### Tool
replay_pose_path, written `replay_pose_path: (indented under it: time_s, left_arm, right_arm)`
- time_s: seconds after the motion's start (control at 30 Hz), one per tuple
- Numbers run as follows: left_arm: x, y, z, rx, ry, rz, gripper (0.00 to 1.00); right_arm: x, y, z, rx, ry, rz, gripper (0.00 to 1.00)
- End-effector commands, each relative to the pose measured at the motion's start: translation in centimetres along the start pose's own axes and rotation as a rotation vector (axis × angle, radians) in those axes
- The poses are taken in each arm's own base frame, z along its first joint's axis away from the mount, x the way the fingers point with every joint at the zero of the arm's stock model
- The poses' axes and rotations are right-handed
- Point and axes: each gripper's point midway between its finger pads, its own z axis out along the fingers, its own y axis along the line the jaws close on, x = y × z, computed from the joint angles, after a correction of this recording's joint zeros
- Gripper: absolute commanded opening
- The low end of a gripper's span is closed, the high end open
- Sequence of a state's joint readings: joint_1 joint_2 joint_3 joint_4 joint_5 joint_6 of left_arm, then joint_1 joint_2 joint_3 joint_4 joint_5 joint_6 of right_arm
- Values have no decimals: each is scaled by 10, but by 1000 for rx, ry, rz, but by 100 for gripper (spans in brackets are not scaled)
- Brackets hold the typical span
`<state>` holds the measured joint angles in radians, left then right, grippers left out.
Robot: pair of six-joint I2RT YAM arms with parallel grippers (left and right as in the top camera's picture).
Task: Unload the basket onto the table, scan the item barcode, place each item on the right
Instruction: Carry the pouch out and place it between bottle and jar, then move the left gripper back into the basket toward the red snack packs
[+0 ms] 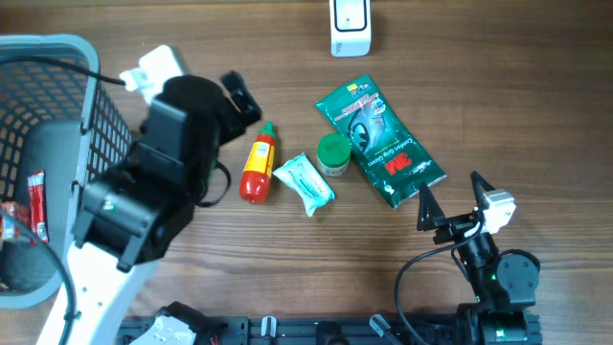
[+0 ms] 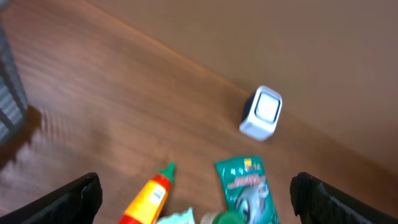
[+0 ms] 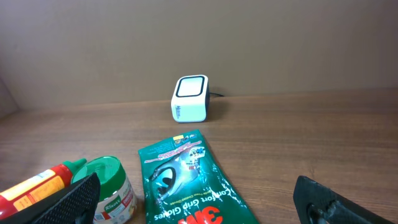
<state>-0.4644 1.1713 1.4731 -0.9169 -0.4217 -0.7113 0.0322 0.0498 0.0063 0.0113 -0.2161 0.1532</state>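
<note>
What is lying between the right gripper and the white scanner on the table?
The green 3M glove packet lies there, then bare table up to the white scanner; the right wrist view shows it best.

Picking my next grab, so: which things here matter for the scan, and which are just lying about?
Job: scanner; gloves pack, green-lidded jar, teal sachet, red sauce bottle (any could be the item); left claw, right claw, both open.
Lying about: grey basket and the packets in it.
</note>
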Motion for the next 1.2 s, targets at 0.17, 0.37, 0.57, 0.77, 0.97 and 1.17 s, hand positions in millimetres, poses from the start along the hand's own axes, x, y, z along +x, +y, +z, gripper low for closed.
replay_pose_path:
  time_s: [0.17, 0.37, 0.57, 0.77, 0.97, 1.17]
  left_arm:
    - [-63, 39, -18, -99, -146, -73, 100]
    - [-80, 69, -22, -182, -183, -122, 100]
    - [-84, 115, -26, -324, -184, -200, 100]
    - [-85, 182, -41, -525, -199, -367, 100]
    - [-77, 228, -54, -682, -179, -437, 100]
    - [-60, 273, -52, -855, -87, -504, 100]
  right_arm:
    - [0, 0, 0, 2, -2, 5, 100]
    - [0, 0, 0, 2, -2, 6, 100]
    - [0, 0, 0, 2, -2, 6, 100]
    - [0, 0, 0, 2, -2, 6, 100]
    - [0, 0, 0, 2, -2, 6, 100]
    - [0, 0, 0, 2, -2, 6, 100]
